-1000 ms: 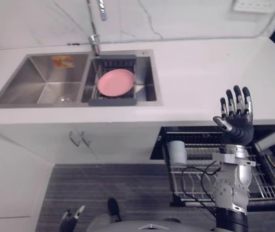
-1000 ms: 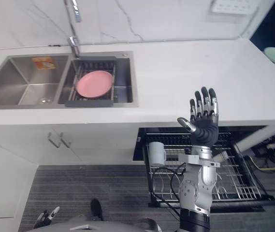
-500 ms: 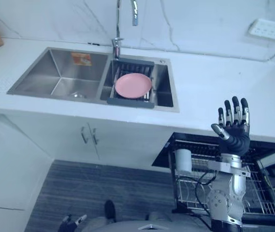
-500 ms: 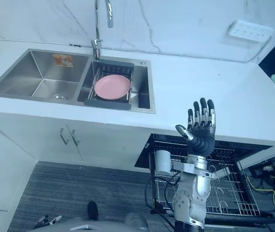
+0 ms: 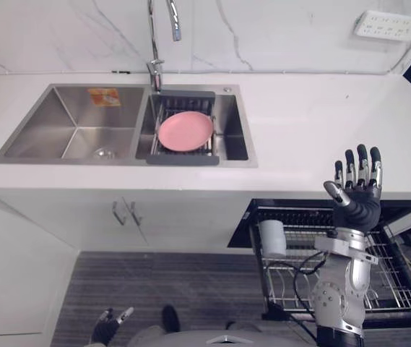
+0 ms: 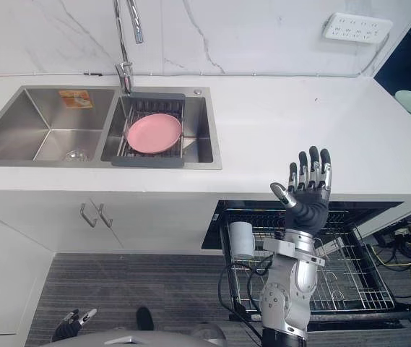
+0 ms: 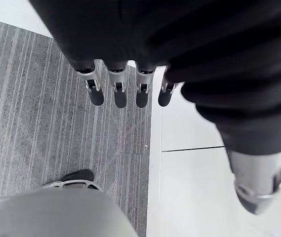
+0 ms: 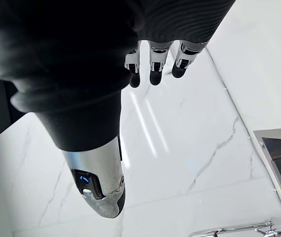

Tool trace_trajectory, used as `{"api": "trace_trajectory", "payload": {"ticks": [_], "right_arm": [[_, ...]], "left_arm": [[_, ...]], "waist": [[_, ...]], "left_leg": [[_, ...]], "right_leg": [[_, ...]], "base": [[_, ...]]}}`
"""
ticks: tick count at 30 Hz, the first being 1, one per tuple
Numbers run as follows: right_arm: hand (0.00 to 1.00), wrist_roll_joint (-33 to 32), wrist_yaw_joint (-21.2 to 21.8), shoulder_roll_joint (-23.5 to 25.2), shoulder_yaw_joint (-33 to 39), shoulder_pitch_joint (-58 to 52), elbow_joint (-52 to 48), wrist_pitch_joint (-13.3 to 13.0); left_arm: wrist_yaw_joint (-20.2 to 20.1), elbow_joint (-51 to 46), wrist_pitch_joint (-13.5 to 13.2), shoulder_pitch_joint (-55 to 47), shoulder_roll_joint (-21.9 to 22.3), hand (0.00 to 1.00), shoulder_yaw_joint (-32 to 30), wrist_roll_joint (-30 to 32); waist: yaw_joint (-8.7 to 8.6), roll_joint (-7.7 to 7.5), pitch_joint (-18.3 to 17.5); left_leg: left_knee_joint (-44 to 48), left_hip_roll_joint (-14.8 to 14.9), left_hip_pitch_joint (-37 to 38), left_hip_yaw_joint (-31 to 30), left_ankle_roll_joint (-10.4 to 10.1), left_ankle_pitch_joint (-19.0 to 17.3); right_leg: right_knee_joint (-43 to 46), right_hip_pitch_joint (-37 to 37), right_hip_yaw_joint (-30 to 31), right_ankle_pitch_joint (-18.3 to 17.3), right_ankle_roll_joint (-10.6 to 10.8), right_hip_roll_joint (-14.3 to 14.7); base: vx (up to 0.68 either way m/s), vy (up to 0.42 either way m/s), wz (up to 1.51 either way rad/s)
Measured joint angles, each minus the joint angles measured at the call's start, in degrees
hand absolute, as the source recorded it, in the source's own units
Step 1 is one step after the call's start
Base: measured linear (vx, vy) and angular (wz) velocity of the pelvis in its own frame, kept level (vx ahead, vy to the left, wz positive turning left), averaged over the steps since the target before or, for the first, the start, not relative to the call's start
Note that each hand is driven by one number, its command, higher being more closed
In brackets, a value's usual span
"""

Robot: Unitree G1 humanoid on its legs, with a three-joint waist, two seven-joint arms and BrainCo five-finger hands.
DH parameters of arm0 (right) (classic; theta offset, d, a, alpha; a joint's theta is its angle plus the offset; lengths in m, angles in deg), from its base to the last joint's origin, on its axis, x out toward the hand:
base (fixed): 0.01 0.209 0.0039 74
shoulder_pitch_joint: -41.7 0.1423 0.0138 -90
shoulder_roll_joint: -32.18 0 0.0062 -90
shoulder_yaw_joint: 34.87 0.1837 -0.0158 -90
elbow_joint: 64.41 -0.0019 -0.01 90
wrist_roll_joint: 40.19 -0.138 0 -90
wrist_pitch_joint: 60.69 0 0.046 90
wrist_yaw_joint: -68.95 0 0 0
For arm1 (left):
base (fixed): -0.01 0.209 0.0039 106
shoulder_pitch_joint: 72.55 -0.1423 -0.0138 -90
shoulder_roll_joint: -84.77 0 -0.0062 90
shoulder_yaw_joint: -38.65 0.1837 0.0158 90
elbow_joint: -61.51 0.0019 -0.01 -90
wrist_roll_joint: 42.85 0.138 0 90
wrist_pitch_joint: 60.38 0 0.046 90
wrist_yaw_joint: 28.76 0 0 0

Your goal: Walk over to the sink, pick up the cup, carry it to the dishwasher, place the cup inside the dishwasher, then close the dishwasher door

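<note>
Right hand (image 5: 355, 194) is raised upright in front of the worktop (image 5: 299, 137) edge, fingers straight and spread, thumb out — holding nothing. Cup (image 5: 271, 237) stands upright at the left end of the pulled-out dishwasher rack (image 5: 400, 288), at about 8 o'clock from the right hand and apart from it. Left hand (image 5: 106, 329) hangs low over the floor (image 5: 191, 289), fingers relaxed, empty. Pink plate (image 5: 185, 131) lies in the sink (image 5: 75, 123) — 10 o'clock from the right hand.

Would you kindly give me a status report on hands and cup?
Right hand open, raised above the pulled-out dishwasher rack. Left hand open, hanging low. Cup in rack, left end.
</note>
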Motion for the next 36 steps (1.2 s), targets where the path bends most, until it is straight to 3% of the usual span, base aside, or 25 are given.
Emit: {"api": "trace_trajectory", "payload": {"ticks": [3, 5, 6, 8, 10, 12, 13, 14, 16, 19, 21, 25, 27, 30, 31, 32, 33, 35, 36], "right_arm": [[0.00, 0.09, -0.08, -0.05, -1.25, -0.99, -0.09, -0.10], [0.00, 0.10, -0.08, -0.09, -2.57, -1.88, -0.20, -0.16], [0.00, 0.10, -0.07, -0.18, -3.26, -2.38, -0.89, -0.15], [0.00, 0.10, -0.06, -0.23, -3.72, -3.69, -1.94, -0.05], [0.00, 0.10, -0.01, -0.22, -4.19, -4.91, -3.23, -0.01], [0.00, 0.08, -0.04, -0.04, -4.14, -4.82, -5.68, 0.05], [0.00, 0.08, -0.02, 0.04, -4.30, -4.72, -6.08, 0.07], [0.00, 0.04, -0.14, 0.24, -3.96, -4.38, -6.38, 0.13], [0.00, 0.06, -0.20, -0.11, -3.78, -3.33, -6.55, 0.73], [0.00, 0.67, -0.37, 0.36, -5.42, -3.32, -6.55, 1.42], [0.00, 1.62, -0.39, 0.55, -6.31, -3.29, -6.55, 1.44], [0.00, 2.14, -0.28, 0.69, -6.64, -3.34, -6.56, 1.43], [0.00, 2.28, -0.40, 0.68, -6.51, -3.32, -6.55, 1.42], [0.00, 2.28, -0.47, 0.96, -6.94, -3.26, -6.42, 1.40], [0.00, 2.29, -0.45, 1.03, -7.23, -3.30, -6.07, 1.40], [0.00, 2.29, -0.39, 0.99, -7.46, -3.10, -4.80, 1.39], [0.00, 2.30, -0.37, 0.98, -7.61, -3.11, -4.34, 1.39], [0.00, 2.38, 0.17, 0.95, -7.77, -3.09, -3.52, 1.28], [0.00, 2.37, 0.60, 0.93, -7.71, -3.08, -3.45, 1.11]], "left_arm": [[0.14, 0.00, 0.01, 0.08, 0.46, 0.00, -0.79, -3.56], [0.20, 0.00, -0.13, 0.13, 1.30, 0.00, -3.38, -5.70], [0.13, 0.16, -0.14, 0.07, 2.19, 0.00, -5.20, -6.79], [-0.48, 1.71, -0.07, -0.66, 3.96, 0.00, -7.19, -7.88], [-1.72, 2.14, 0.20, -1.55, 5.05, 0.00, -8.99, -9.65], [-2.75, 2.05, 0.51, -1.61, 5.97, 0.00, -12.71, -11.00], [-3.03, 2.19, 0.48, -1.93, 6.31, 0.00, -13.92, -11.10], [-3.09, 2.25, 0.50, -2.85, 6.62, 0.00, -13.99, -11.03], [-3.13, 2.53, 0.22, -4.69, 8.17, 0.00, -13.82, -11.04], [-3.03, 3.37, -1.11, -4.89, 8.15, 0.00, -14.07, -11.07], [-2.93, 3.38, -0.87, -4.72, 7.18, 0.00, -13.64, -11.03], [-2.95, 3.25, -0.66, -3.11, 5.49, 0.00, -13.14, -10.43], [-2.96, 3.12, -0.67, -1.88, 4.80, 0.00, -13.15, -10.42], [-2.99, 2.98, -0.66, -0.77, 4.40, 0.00, -12.19, -10.33], [-2.89, 2.91, -0.56, -1.16, 3.96, 0.00, -11.17, -10.31], [-2.62, 2.63, -0.06, -1.39, 3.74, 0.00, -10.32, -10.31], [-2.51, 2.59, 0.07, -1.31, 3.67, 0.00, -10.32, -10.35], [-2.27, 2.26, 0.41, -0.99, 3.51, 0.00, -10.41, -10.40], [-2.38, 2.00, 0.39, -1.01, 3.19, 0.00, -10.40, -10.38]], "waist": [[0.32, 0.06, 0.26], [0.94, -0.14, 0.65], [0.85, 0.58, 2.29], [1.07, 2.34, 3.26], [1.15, 2.42, 3.36], [1.22, 1.52, 4.24], [1.49, 0.53, 4.96], [1.78, 0.59, 4.68], [2.85, 1.86, 4.47], [2.86, 1.63, 4.15], [2.77, 0.70, 3.61], [2.79, -1.33, 1.80], [2.78, -1.59, 0.81], [2.75, -2.08, 0.89], [2.24, -1.64, 0.95], [1.76, -1.56, 0.45], [1.67, -1.63, 0.21], [1.27, -1.48, 0.13], [1.05, -1.93, -0.03]], "left_leg": [[0.23, 0.47, -0.39, 0.90, -0.37, -0.56], [9.71, 2.22, -5.29, 1.63, -0.97, -5.52], [18.84, 4.77, -8.55, 1.71, -1.11, -10.26], [28.72, 8.88, -11.25, 1.67, -1.16, -14.95], [31.52, 10.23, -11.80, 1.54, -1.77, -15.86], [35.16, 10.82, -13.30, 1.23, -4.56, -14.53], [36.14, 10.09, -14.65, 0.56, -6.25, -14.91], [31.07, 7.96, -14.62, -3.50, -5.85, -14.95], [25.36, 6.28, -13.42, -6.88, -4.25, -10.53], [28.60, 5.55, -13.16, -5.16, -2.23, -14.22], [31.59, 5.60, -13.04, -3.47, -1.27, -17.24], [31.37, 4.40, -11.12, -1.99, -0.17, -18.43], [30.06, 3.62, -9.94, -2.63, 0.03, -19.94], [26.07, 2.44, -4.93, -1.62, 0.39, -20.40], [24.67, 2.19, -2.98, -1.50, 0.45, -20.31], [22.91, 2.36, -0.34, -0.90, 0.35, -20.13], [22.29, 2.48, 0.41, -0.76, 0.22, -20.05], [22.16, 3.88, 1.61, -0.52, -0.57, -19.58], [22.91, 4.08, 1.85, -1.23, -1.22, -19.87]], "right_leg": [[0.67, -0.89, 0.57, -0.77, -0.95, 0.28], [3.88, -3.28, 1.23, -2.22, -1.73, 0.49], [6.21, -3.48, 1.28, -3.52, -1.56, 1.37], [8.85, -3.38, 1.75, -5.25, -1.76, 3.22], [9.66, -3.31, 2.15, -6.06, -2.17, 4.02], [9.19, -2.37, 3.16, -6.14, -2.79, 3.91], [8.60, -1.51, 3.67, -6.09, -2.86, 3.47], [8.47, -0.98, 4.55, -6.43, -2.49, 2.62], [8.77, -1.02, 7.18, -7.46, -1.78, 2.29], [8.98, -0.87, 9.26, -8.35, -1.15, 1.39], [8.90, -0.23, 10.22, -8.86, -0.52, 0.49], [10.49, -0.25, 10.50, -8.83, -0.51, -1.04], [14.38, -1.92, 10.28, -8.79, -0.48, -1.09], [32.13, -9.08, 8.07, -7.28, 0.06, -2.31], [37.29, -11.17, 6.96, -7.53, -0.96, -3.33], [40.22, -14.15, 4.37, -9.18, -3.35, -3.37], [39.97, -15.45, 3.43, -9.94, -3.91, -3.19], [32.29, -18.64, 0.97, -10.36, -4.84, -1.44], [23.83, -19.13, 0.46, -5.62, -5.03, -0.13]], "base": [[-0.01, -0.022, -0.09], [-0.01, -0.061, -0.18], [-0.01, -0.071, -0.15], [0.01, -0.041, -0.20], [0.05, -0.051, -0.11], [0.06, -0.063, -0.05], [0.04, 0.007, -0.15], [0.04, 0.042, -0.41], [0.10, 0.134, -0.62], [0.18, 0.115, -0.42], [0.21, 0.116, -0.36], [0.19, 0.052, -0.27], [0.18, 0.043, -0.19], [0.16, 0.041, -0.20], [0.20, 0.018, -0.08], [0.24, 0.001, -0.03], [0.20, -0.014, -0.05], [0.24, -0.098, -0.01], [0.21, -0.108, 0.05]]}}
